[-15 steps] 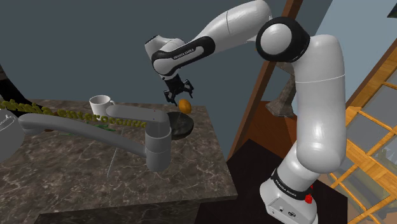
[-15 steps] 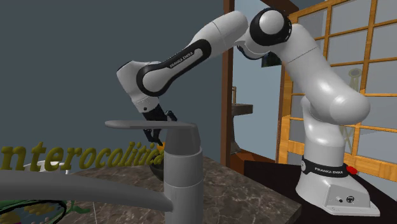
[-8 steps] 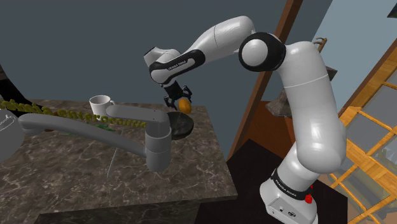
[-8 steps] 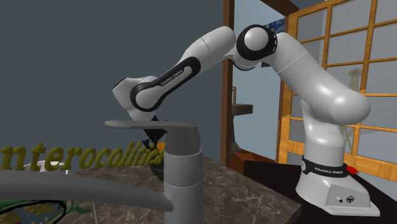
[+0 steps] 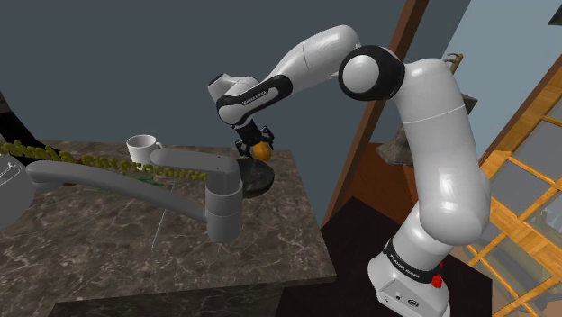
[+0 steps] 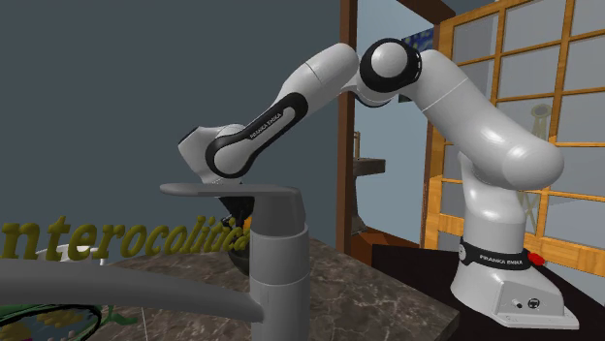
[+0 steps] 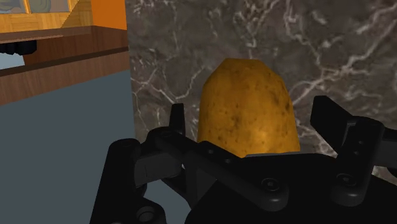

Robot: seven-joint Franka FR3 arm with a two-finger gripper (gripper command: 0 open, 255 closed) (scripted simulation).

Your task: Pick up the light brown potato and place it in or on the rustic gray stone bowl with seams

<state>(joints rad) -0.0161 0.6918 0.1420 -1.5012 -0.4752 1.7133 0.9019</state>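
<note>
Currently, a dark marble counter (image 5: 135,243) stands against a grey wall (image 5: 108,63). A wooden door frame (image 5: 360,171) and a lattice window (image 5: 531,180) lie to the shoulder view's right. On the counter:
- A grey faucet (image 5: 216,194) stands near the gripper, below it and toward the shoulder view's left.
- A dark bowl (image 5: 261,182) sits beside the gripper, at the counter's far corner.
- A white mug (image 5: 141,147) stands well apart from the gripper, toward the shoulder view's left.

The white arm (image 5: 441,153) goes up from its base, bends at the elbow and extends across to that far corner. The wrist is tilted, so the gripper (image 5: 258,147) points down at a slant.

The fingers (image 7: 177,121) are open around the potato (image 7: 248,105), one on each flank. The potato still stands on the counter, just behind the bowl. Contact with the rim cannot be determined. Its long axis runs along the fingers, and the narrower, rounded end points away from the palm, toward the counter. The skin is tan-brown with dark specks.
</note>
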